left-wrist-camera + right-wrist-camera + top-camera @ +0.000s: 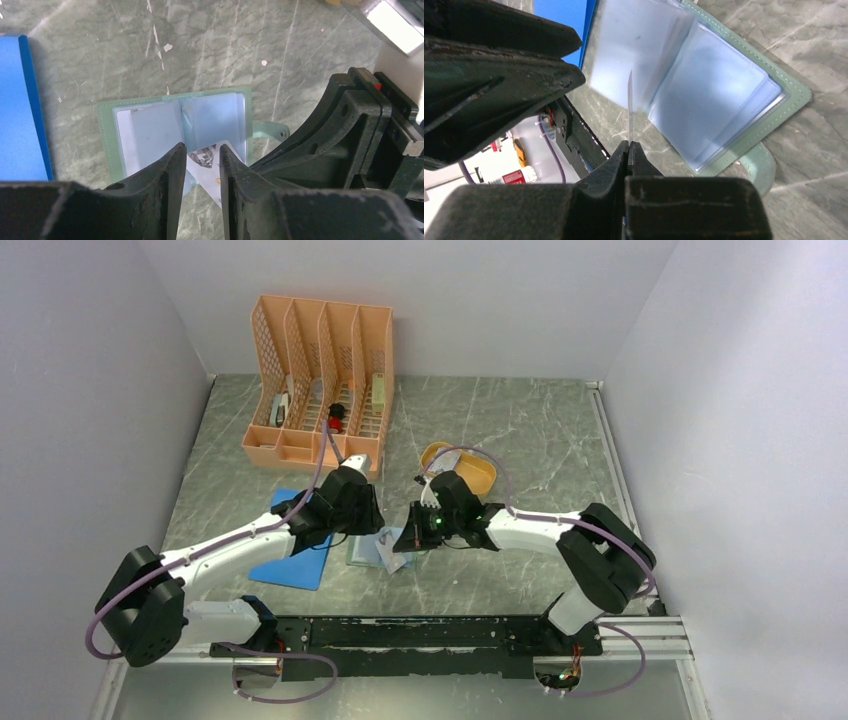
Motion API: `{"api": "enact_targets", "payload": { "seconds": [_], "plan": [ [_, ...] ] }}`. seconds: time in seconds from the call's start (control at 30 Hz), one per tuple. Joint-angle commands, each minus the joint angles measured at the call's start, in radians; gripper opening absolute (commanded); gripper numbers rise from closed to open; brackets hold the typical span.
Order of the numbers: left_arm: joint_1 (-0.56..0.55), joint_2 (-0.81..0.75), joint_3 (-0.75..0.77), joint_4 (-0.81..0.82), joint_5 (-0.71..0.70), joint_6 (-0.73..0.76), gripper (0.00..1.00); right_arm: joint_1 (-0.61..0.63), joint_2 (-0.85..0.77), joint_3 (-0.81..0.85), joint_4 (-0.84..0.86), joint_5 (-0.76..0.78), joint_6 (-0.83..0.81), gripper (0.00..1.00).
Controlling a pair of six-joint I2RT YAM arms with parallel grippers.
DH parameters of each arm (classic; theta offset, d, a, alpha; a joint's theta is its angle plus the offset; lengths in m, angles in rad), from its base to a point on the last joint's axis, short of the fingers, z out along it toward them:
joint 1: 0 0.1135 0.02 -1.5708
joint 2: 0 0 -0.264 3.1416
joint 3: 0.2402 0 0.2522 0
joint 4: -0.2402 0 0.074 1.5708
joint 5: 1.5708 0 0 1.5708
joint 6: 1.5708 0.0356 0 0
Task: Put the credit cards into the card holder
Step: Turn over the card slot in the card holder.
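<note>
Card holder (362,550) mostly hidden from above; credit card (205,170) partly behind right hand; print unreadable.

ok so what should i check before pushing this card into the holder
1. Card holder lies open with its clear pockets facing up: ok.
2. Right jaws are shut on one edge of the card: ok.
3. Card's free end is lined up with a pocket mouth: cannot tell; it stands near the middle fold.
4. Left jaws are off the card: ok; they stand apart, short of it.
5. Snap tab lies flat to the side, out of the card's path: ok.
</note>
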Motion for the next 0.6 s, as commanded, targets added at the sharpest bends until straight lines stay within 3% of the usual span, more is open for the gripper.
{"api": "enact_targets", "payload": {
  "seconds": [0.0, 0.57],
  "plan": [
    [0.004, 0.019, -0.023, -0.004, 0.000, 0.017, 0.35, 0.016, 0.034, 0.027, 0.034, 0.012, 0.023, 0.00],
    [0.005, 0.087, -0.060, -0.099, -0.189, -0.097, 0.25, 0.017, 0.009, -0.007, -0.015, 0.084, 0.035, 0.00]
  ]
}}
